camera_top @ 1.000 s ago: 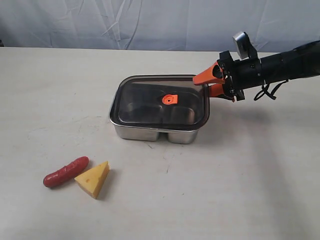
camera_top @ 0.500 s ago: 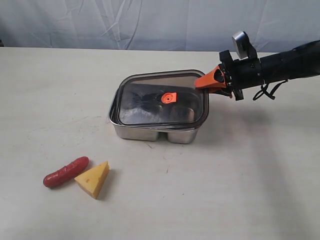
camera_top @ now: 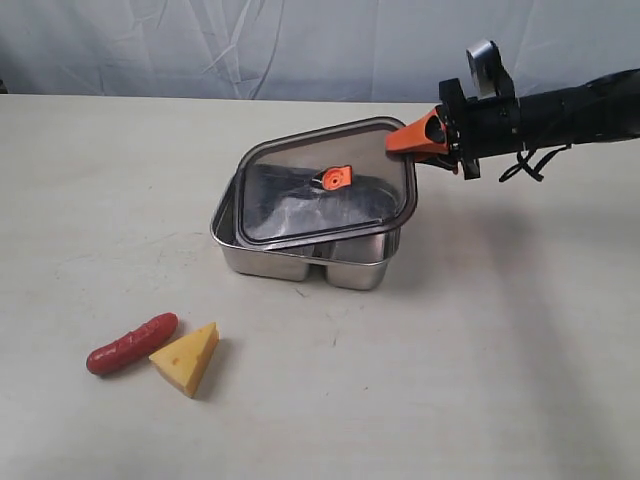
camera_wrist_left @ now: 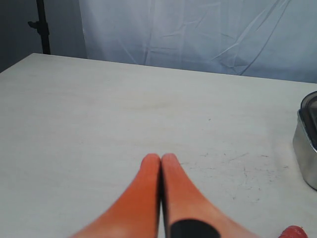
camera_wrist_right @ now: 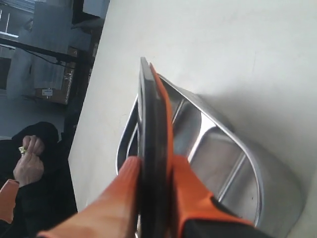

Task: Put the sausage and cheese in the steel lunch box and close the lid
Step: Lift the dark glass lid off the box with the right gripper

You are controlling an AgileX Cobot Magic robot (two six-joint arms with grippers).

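Observation:
The steel lunch box (camera_top: 300, 262) stands mid-table, its two compartments visible in the right wrist view (camera_wrist_right: 218, 158). My right gripper (camera_top: 405, 140) is shut on the far right corner of the dark tinted lid (camera_top: 320, 195), which is tilted up on that side; its orange valve (camera_top: 335, 178) shows at centre. The lid's edge (camera_wrist_right: 153, 148) sits clamped between the orange fingers (camera_wrist_right: 121, 193). The red sausage (camera_top: 131, 343) and yellow cheese wedge (camera_top: 187, 358) lie side by side at the front left. My left gripper (camera_wrist_left: 159, 157) is shut on nothing above bare table.
A pale wrinkled backdrop (camera_top: 250, 45) closes off the table's far edge. The lunch box's side (camera_wrist_left: 307, 153) and a red sausage tip (camera_wrist_left: 293, 232) show at the edge of the left wrist view. A person (camera_wrist_right: 29, 163) sits beyond the table.
My right gripper closed on the lid's far right corner and raised it, so the lid now tilts up off the box on that side. Sausage and cheese have not moved.

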